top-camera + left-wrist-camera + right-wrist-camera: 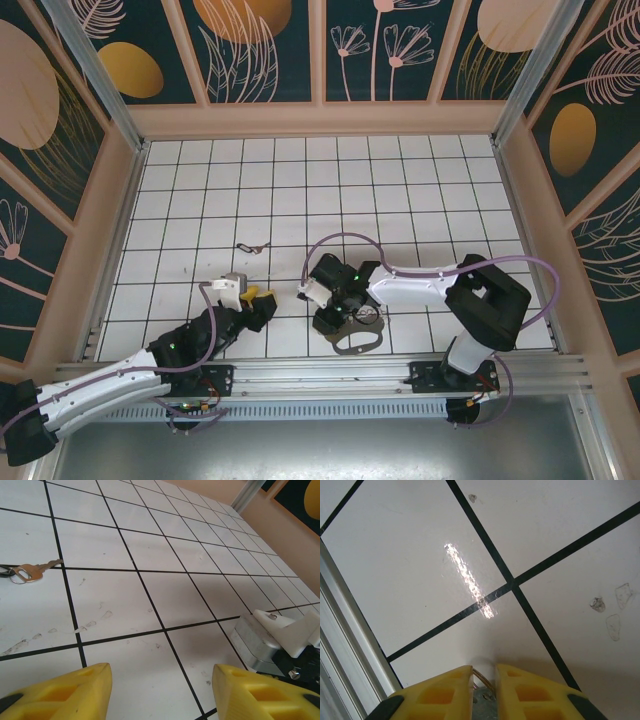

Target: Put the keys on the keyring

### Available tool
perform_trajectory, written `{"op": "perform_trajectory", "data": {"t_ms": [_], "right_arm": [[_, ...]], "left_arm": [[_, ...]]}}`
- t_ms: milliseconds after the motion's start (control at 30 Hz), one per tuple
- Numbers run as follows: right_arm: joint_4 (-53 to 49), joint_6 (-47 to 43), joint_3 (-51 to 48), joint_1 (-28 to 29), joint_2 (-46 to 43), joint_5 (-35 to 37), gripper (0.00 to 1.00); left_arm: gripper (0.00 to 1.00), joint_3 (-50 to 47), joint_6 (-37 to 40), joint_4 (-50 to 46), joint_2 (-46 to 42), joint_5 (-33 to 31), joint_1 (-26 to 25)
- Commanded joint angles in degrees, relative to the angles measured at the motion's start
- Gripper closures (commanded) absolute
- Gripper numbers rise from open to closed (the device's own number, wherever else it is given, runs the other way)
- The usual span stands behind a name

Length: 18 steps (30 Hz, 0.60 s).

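Observation:
One of the keys (252, 246) lies flat on the white tiles, left of centre; in the left wrist view this key (32, 571) is brass-coloured with a small ring at its head, far left. The keyring (355, 340), a brownish oval loop, lies near the front rail under my right gripper (345, 322). My right gripper (483, 669) has its yellow fingers (440, 690) nearly together, pinching a thin brass wire ring (481, 676) with a grey metal piece (485, 700) behind it. My left gripper (258, 298) (160, 667) hovers open over bare tile, a tile or two short of the key.
An aluminium rail (330, 375) (340, 630) runs along the near edge, close to the right fingers. The right arm's white and metal wrist (272, 640) sits just right of my left gripper. Beige walls (110, 230) bound the tiled floor (400, 200).

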Motion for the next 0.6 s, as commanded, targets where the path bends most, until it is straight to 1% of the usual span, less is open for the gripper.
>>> {"op": "perform_trajectory", "data": {"t_ms": [0, 100, 167, 333, 400, 567], "right_arm": [[-2.0, 1.6, -0.3, 0.6, -1.8, -1.3, 0.8], [-1.6, 2.8, -0.9, 0.6, -2.7, -0.9, 0.8], [-0.6, 3.8, -1.7, 0.6, -3.9, -1.2, 0.8], [3.3, 6.5, -3.5, 0.6, -6.2, -2.7, 0.8], [5.0, 7.2, -4.4, 0.6, -6.8, -3.3, 0.8], [7.6, 8.7, -6.5, 0.6, -7.6, -3.8, 0.8]], "left_arm": [[0.44, -0.5, 0.3, 0.5, -0.6, -0.5, 0.3], [0.43, -0.5, 0.5, 1.2, -0.3, 1.3, 0.3], [0.42, -0.3, 0.5, 1.9, 0.7, 3.7, 0.3], [0.38, -0.1, -0.3, 3.2, 6.1, 14.2, 0.3], [0.36, -0.7, -1.2, 5.2, 8.2, 18.5, 0.3], [0.32, -0.5, -1.1, 8.3, 12.6, 24.9, 0.3]]}}
